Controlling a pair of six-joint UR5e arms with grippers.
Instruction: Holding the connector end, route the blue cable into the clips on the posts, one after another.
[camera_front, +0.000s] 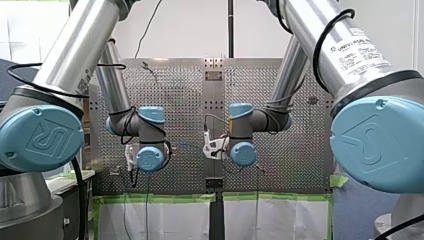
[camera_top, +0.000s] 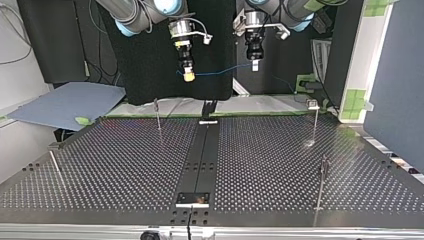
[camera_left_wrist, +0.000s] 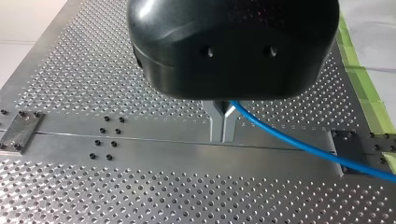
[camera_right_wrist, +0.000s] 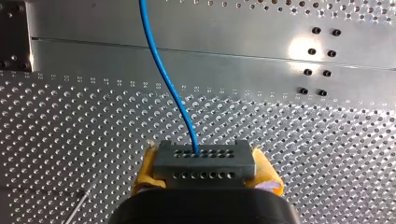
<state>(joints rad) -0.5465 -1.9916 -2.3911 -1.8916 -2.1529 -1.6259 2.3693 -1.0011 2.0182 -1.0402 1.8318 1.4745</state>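
Note:
The blue cable (camera_top: 220, 72) hangs slightly slack in the air between my two grippers, high above the far edge of the table. My right gripper (camera_right_wrist: 204, 175) is shut with yellow pads (camera_right_wrist: 145, 170) on the grey connector block (camera_right_wrist: 204, 161), and the cable (camera_right_wrist: 166, 79) leaves the block's face. In the top view this right gripper (camera_top: 188, 76) is at the left. My left gripper (camera_left_wrist: 223, 136) has its metal fingers shut on the cable (camera_left_wrist: 299, 142), which trails off to one side. The left gripper (camera_top: 254, 65) is at the top view's right. Thin posts (camera_top: 158, 114) (camera_top: 316, 121) (camera_top: 322, 182) stand on the perforated table (camera_top: 125, 165).
Another thin post (camera_top: 54, 165) leans near the top view's left edge. A dark centre strip (camera_top: 200, 160) runs across the table, with a plate (camera_top: 192, 199) at its near end. A blue-grey sheet (camera_top: 65, 102) lies beyond the table at the left. Green tape (camera_top: 356, 100) marks a panel at the right.

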